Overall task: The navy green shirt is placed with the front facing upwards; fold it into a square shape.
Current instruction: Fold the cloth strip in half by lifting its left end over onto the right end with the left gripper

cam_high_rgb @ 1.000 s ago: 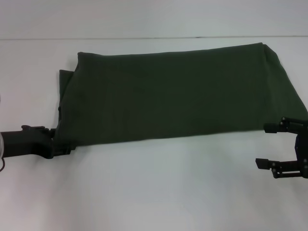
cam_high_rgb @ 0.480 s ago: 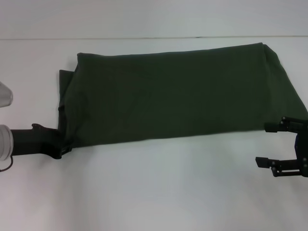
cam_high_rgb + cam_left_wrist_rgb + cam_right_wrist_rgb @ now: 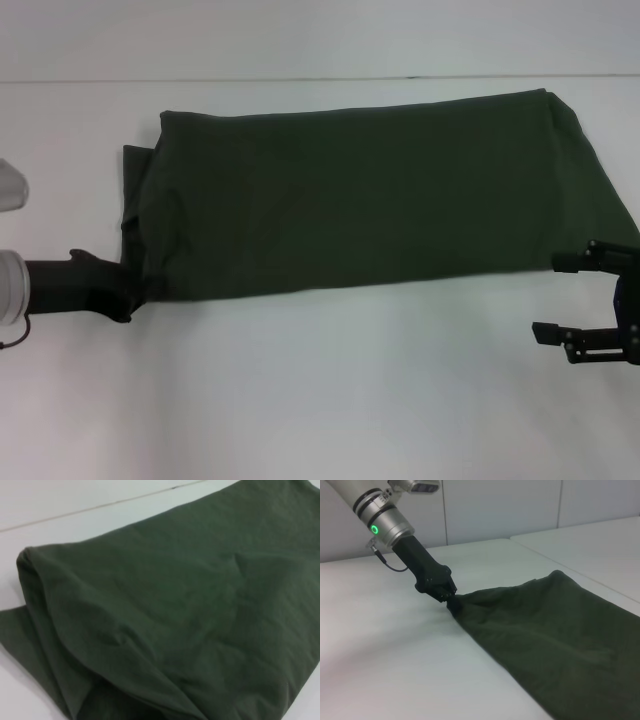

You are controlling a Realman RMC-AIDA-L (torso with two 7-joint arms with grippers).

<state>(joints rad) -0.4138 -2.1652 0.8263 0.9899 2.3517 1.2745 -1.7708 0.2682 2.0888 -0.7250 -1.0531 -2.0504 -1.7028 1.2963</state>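
The dark green shirt (image 3: 370, 200) lies folded into a long band across the white table (image 3: 320, 400), plain fabric facing up. My left gripper (image 3: 128, 300) is at the band's near left corner. In the right wrist view the left gripper (image 3: 451, 597) is shut on the bunched corner of the shirt (image 3: 545, 630). The left wrist view is filled by the shirt (image 3: 175, 605), with its layered folded edge showing. My right gripper (image 3: 552, 298) stands open just off the band's near right end, with nothing between its fingers.
Bare white tabletop stretches in front of the shirt between the two arms. The table's far edge (image 3: 300, 79) runs behind the shirt. A seam with a second white table surface (image 3: 580, 540) shows in the right wrist view.
My left arm has pushed slightly inward with the shirt's corner, so its silver wrist ring now shows at the left edge. The right gripper has stayed put.
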